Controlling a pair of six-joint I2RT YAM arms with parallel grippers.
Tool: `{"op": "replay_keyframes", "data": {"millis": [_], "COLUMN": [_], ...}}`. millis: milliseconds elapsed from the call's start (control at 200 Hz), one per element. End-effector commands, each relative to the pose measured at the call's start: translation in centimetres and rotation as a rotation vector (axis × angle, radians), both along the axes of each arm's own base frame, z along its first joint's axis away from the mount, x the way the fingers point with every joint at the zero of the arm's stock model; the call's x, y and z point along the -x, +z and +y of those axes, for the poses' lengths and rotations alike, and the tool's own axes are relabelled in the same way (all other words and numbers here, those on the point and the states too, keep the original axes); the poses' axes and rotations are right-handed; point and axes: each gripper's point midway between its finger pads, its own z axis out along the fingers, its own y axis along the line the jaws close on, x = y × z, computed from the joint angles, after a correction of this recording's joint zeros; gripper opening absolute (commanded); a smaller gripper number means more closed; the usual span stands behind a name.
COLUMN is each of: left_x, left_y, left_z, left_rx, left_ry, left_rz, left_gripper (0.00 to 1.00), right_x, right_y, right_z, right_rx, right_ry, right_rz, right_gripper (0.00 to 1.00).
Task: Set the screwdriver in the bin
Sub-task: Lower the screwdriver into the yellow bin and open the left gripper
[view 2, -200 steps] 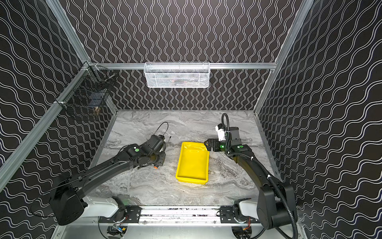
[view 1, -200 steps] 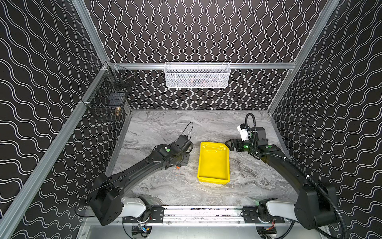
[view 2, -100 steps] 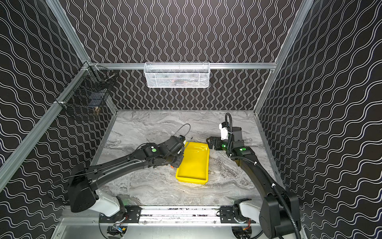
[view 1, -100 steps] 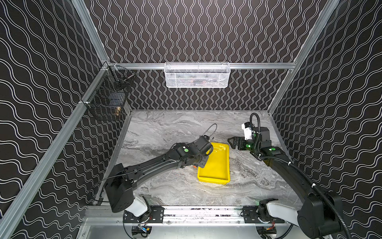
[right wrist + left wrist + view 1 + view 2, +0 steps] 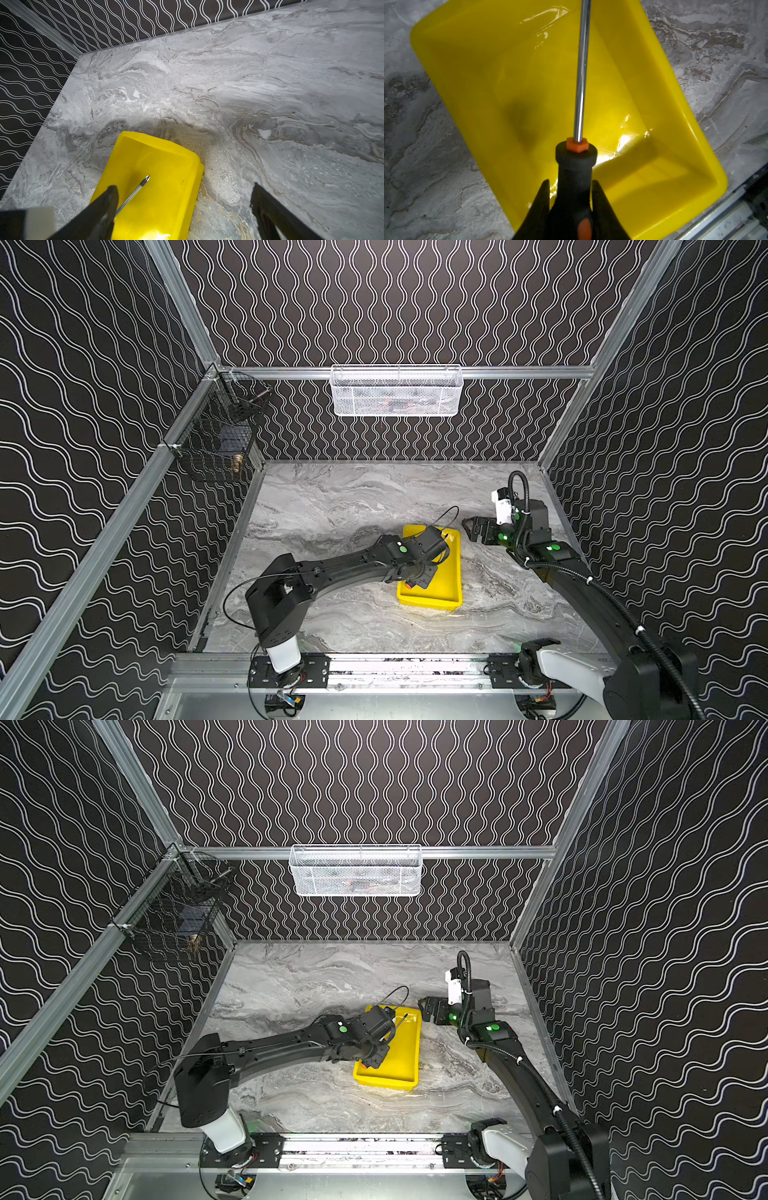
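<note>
Left hand (image 5: 571,184) is gripping the screwdriver (image 5: 581,83) tightly by its handle, holding it over the bin (image 5: 467,62) mid-worktop, shaft running along the bin's length toward the worktop's back edge; right hand (image 5: 184,186) is hovering beside the bin's back end, jaws spread wide, empty.

High front overviews, wrist closeups sharing bin (image 5: 477,72)

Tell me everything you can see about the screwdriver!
The screwdriver has a black handle that looks rubbery, with orange bits: a six-sided collar where the shaft starts and an inlay. Its shaft is thin, straight, shiny metal with a pointed cross tip. The left gripper has its jaws shut on the handle, holding it over the yellow bin, not lying inside yet.
</note>
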Motion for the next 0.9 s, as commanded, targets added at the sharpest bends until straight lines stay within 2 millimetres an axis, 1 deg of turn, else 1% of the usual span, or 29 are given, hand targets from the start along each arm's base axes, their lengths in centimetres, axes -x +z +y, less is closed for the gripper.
{"op": "replay_keyframes", "data": {"millis": [0,105,205,320,425,606,711,896], "left_x": [-0.6,-0.7,-0.7,-0.5,-0.4,-0.2,-0.1,0.0], "left_y": [-0.6,-1.7,-2.7,-3.8,-4.4,-5.7,-6.0,-6.1], "left_z": [-0.7,-0.5,-0.1,-0.2,-0.3,-0.2,-0.2,-0.1], "left_rx": [0.005,-0.02,-0.052,-0.058,-0.063,-0.065,-0.061,-0.059], "left_ry": [0.025,0.035,0.051,0.051,0.058,0.069,0.074,0.08], "left_rz": [-0.004,0.005,0.013,0.033,0.052,0.083,0.097,0.104], "left_gripper": [0.13,0.13,0.14,0.18,0.25,0.32,0.37,0.42], "right_x": [0.4,0.6,0.7,0.7,0.7,0.6,0.7,0.6], "right_y": [0.0,-0.3,-0.6,-1.2,-1.3,-1.9,-2.3,-2.9], "right_z": [-0.7,-1.2,-1.2,-1.2,-1.1,-1.2,-0.9,-0.9], "right_rx": [0.017,0.035,0.034,0.038,0.032,0.038,0.03,0.027], "right_ry": [-0.035,-0.053,-0.051,-0.051,-0.049,-0.054,-0.044,-0.047], "right_rz": [0.005,0.008,0.021,0.036,0.042,0.054,0.067,0.081], "right_gripper": [0.99,0.99,0.99,0.99,0.99,0.99,0.99,0.99]}}
